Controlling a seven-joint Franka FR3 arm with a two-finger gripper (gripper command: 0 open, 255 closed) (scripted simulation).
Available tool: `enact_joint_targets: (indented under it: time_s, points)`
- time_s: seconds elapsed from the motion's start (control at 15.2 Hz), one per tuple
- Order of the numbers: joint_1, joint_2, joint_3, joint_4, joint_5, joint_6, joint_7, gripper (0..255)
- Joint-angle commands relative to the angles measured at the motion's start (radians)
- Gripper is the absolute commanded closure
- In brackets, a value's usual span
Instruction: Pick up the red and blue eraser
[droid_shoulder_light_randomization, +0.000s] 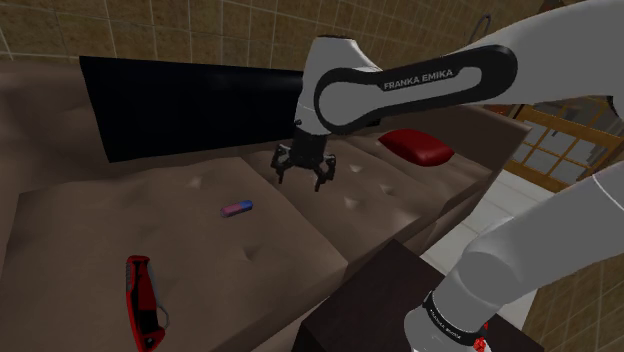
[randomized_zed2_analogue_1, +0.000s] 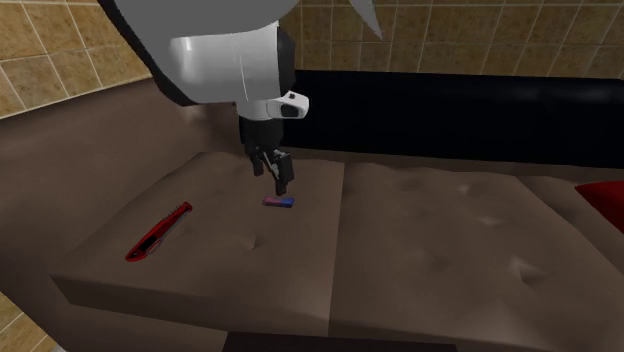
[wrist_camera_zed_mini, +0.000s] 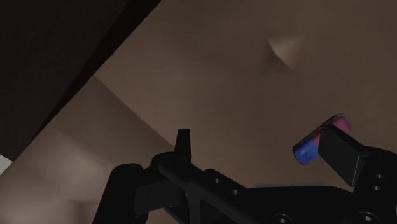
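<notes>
The small eraser (droid_shoulder_light_randomization: 237, 208), pinkish-red at one end and blue at the other, lies flat on the brown sofa seat (droid_shoulder_light_randomization: 200, 250). It also lies on the seat (randomized_zed2_analogue_1: 420, 250) in the second exterior view as the eraser (randomized_zed2_analogue_1: 279, 202). My black gripper (droid_shoulder_light_randomization: 305, 172) hangs open above the seat, off to the eraser's right in the shoulder view. From the second exterior view the gripper (randomized_zed2_analogue_1: 280, 178) hovers just above the eraser. Seen from the wrist, the eraser (wrist_camera_zed_mini: 308, 149) lies partly behind one fingertip (wrist_camera_zed_mini: 340, 153), and the gap of the gripper (wrist_camera_zed_mini: 261, 149) holds nothing.
A red and black folding cutter (droid_shoulder_light_randomization: 142, 300) lies on the seat cushion near its front edge, also seen as the cutter (randomized_zed2_analogue_1: 158, 232). A red cushion (droid_shoulder_light_randomization: 415, 147) rests at the sofa's far end. A black area (droid_shoulder_light_randomization: 190, 105) spans the backrest. My stand (droid_shoulder_light_randomization: 380, 310) is at the lower right.
</notes>
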Motion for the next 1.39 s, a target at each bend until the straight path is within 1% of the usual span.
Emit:
enact_joint_targets:
  time_s: [0.0,0.13,0.26,0.46,0.66,0.86,1.06,1.32]
  points:
    - [-0.028,0.092,0.048,0.034,-0.040,0.055,0.125,0]
    - [-0.051,0.184,0.087,0.078,-0.097,0.093,0.251,0]
    - [-0.067,0.282,0.114,0.129,-0.170,0.122,0.382,0]
    - [-0.062,0.431,0.121,0.217,-0.291,0.145,0.578,0]
    - [-0.027,0.574,0.091,0.318,-0.398,0.148,0.754,0]
    - [0.023,0.703,0.040,0.428,-0.474,0.139,0.898,0]
    - [0.072,0.823,-0.015,0.547,-0.521,0.123,1.015,0]
    - [0.127,0.976,-0.085,0.719,-0.551,0.093,1.139,0]
